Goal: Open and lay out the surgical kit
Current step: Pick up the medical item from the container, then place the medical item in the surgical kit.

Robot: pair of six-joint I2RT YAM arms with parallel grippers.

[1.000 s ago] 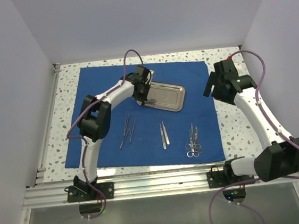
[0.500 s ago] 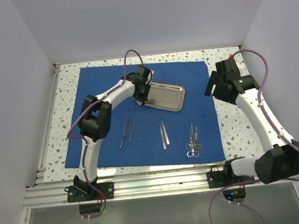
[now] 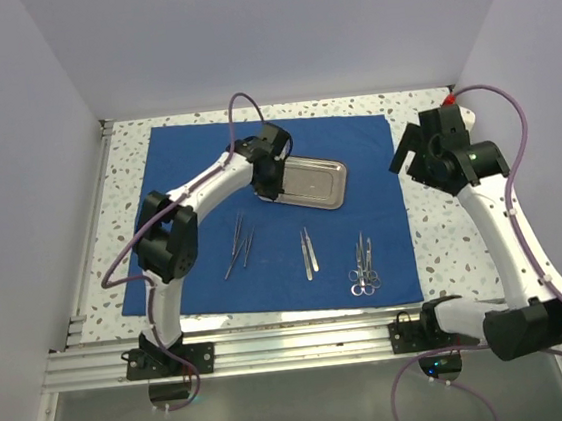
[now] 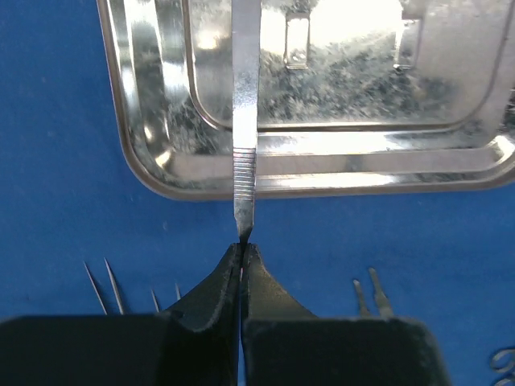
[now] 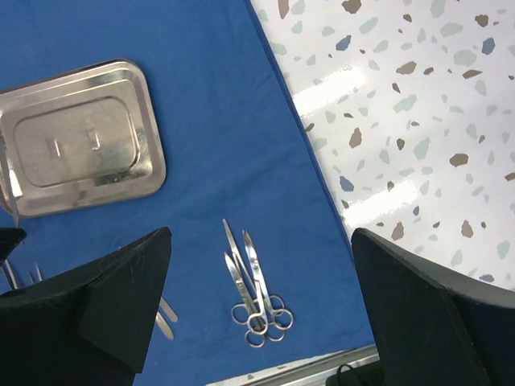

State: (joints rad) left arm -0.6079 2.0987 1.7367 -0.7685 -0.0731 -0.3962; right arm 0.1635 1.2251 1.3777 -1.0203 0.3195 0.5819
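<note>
- Three sets of instruments lie in a row on the near half of the blue drape [image 3: 185, 155], which the top view shows spread flat on the speckled table [image 3: 440, 244]. Tweezers [image 3: 240, 245] are to the left, a second pair [image 3: 309, 253] is in the middle, and ring-handled forceps [image 3: 364, 270] are to the right.
- Behind them on the drape sits the steel tray [image 3: 321, 188], with the left gripper [image 3: 270, 179] over its left end. The right gripper [image 3: 418, 151] is raised beside the drape's right edge.
- Left wrist view: the fingers are pinched together on the very tip of a slim steel instrument [image 4: 245, 121]. Its ribbed handle reaches across the tray's rim and over the tray floor.
- Right wrist view: the fingers [image 5: 121, 297] stand wide apart and hold nothing. The forceps and tray show on the drape below.
- Judged from this, the wrap is open and the step in hand is taking the last piece out of the tray.
- The next move calls for lifting it clear of the rim and setting it on bare drape alongside the row. The hold is only on the tip, so the piece may swing or slip.
- Against the earlier top frames, the left arm's elbow has swung outward and nearer its base, while its gripper has kept to the tray's left end.
- The right arm has stretched further right and back. The laid-out instruments have not moved.
</note>
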